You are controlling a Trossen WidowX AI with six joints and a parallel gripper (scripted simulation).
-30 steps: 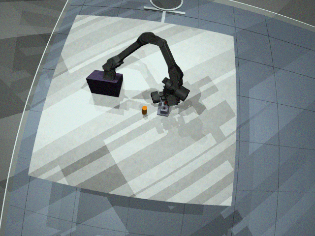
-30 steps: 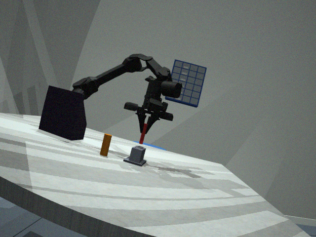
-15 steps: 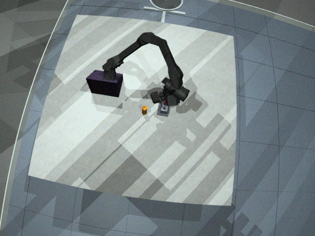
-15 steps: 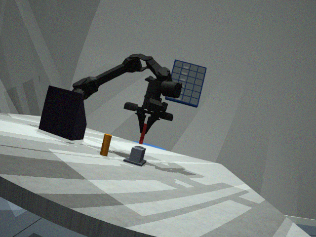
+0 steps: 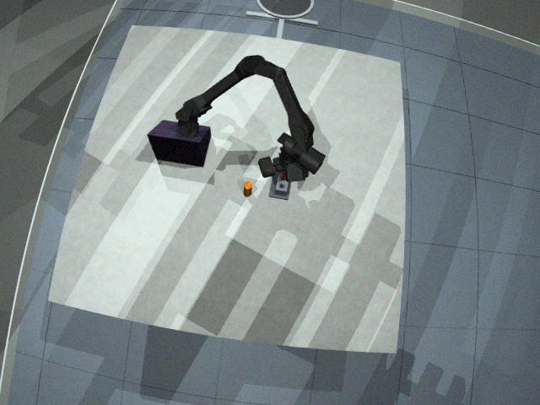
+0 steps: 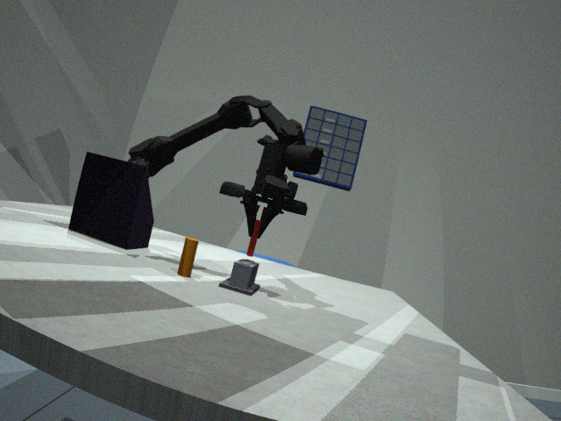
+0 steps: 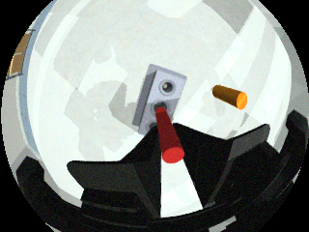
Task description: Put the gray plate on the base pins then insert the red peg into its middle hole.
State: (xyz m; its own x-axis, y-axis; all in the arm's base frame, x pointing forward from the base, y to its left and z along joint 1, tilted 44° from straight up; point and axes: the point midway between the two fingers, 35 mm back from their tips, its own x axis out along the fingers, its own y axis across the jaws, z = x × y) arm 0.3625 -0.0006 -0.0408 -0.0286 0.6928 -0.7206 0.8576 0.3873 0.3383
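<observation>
One red peg [image 5: 283, 176] [image 6: 253, 238] [image 7: 169, 135] is pinched in the gripper [image 5: 283, 173] [image 6: 255, 234] [image 7: 165, 130], above the plate [image 5: 281, 186] [image 6: 244, 274] [image 7: 170, 89] at the exterior frame's lower centre.

Red Peg Gripped Over Gray Block

A red peg [image 7: 170, 137] is held between the black fingers of the gripper [image 7: 165, 130], its bright round end toward the camera and its far end reaching over a gray block [image 7: 166, 99]. The block stands on a pale surface [image 7: 87, 53] marked by soft shadows. A round opening toward one end of its top lies in full sight; another shows partly behind the peg's far end, and a third, at the gripper's side, is mostly hidden by a finger. Whether the peg touches the block cannot be told. An orange cylinder [image 7: 229, 96] is seen apart from the block, near the fingers.
</observation>
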